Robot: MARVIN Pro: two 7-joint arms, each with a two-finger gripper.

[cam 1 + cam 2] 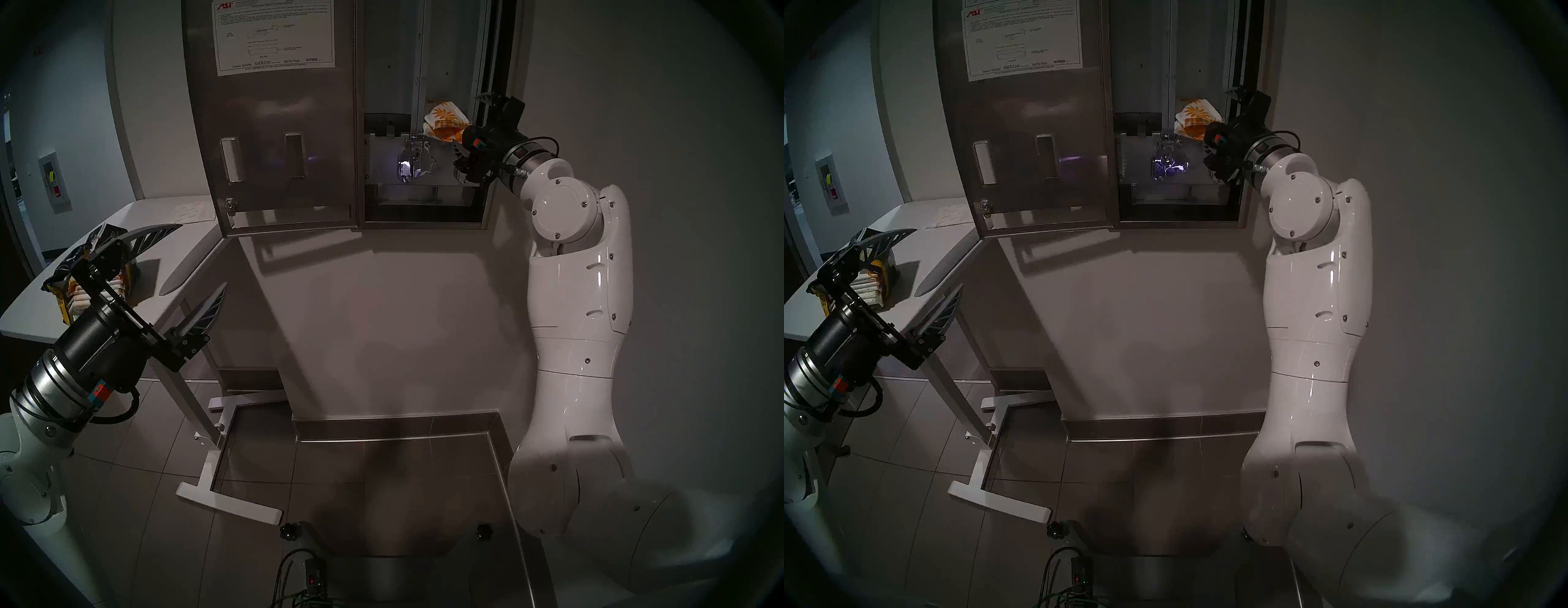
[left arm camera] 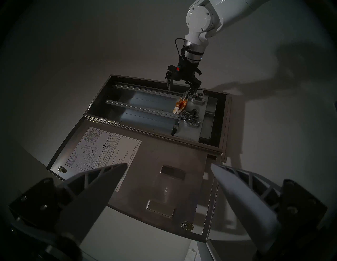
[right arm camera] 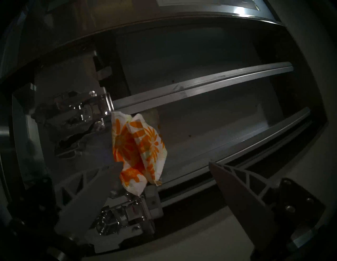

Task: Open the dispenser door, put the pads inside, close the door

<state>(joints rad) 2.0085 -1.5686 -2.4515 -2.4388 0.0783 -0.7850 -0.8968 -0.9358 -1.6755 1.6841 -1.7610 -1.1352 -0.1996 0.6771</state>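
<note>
Dispenser [image 1: 424, 127] at upper centre of the head view, door [image 1: 271, 140] swung wide to the frame's left; one daisy-print pad [image 3: 138, 145] lies crumpled inside, mid-frame in the right wrist view, resting above the chrome levers [image 3: 116, 218]. Right hand [image 3: 164, 165] gapes wide and empty, one finger just beside the pad; left hand [image 1: 199, 263] equally wide, empty, over the counter [image 1: 178, 254] at left, by the torn bag [image 1: 68, 280] of spare pads. Pad judged light, soft, crinkly, slippery; pinch across its folded middle.
</note>
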